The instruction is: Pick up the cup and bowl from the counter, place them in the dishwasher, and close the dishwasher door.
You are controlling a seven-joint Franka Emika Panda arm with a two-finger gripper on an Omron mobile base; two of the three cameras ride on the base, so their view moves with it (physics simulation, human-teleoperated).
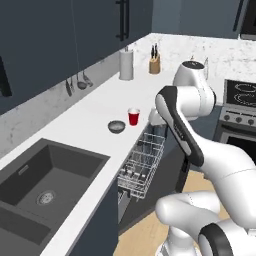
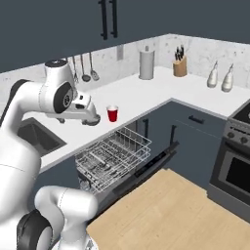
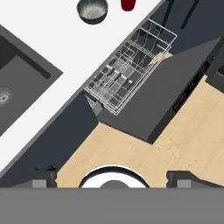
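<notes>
The red cup [image 1: 133,116] stands on the white counter [image 1: 100,105] near its front edge, with the dark grey bowl [image 1: 116,126] just to its left. Below them the dishwasher is open: its white wire rack [image 1: 142,165] is pulled out over the lowered dishwasher door [image 3: 166,96]. My gripper [image 2: 90,118] hangs above the floor in front of the counter. From the hand view, the bowl [image 3: 92,10] and cup [image 3: 128,4] lie at the top edge. The gripper [image 3: 113,177] is open, with its fingertips [image 3: 43,179] wide apart and nothing between them.
A dark sink [image 1: 45,185] is set into the counter to the left. At the back stand a paper towel roll [image 1: 126,64] and a knife block [image 1: 155,65], with two bottles [image 2: 219,78] further right. An oven [image 2: 234,161] stands to the right, across the wooden floor [image 2: 166,210].
</notes>
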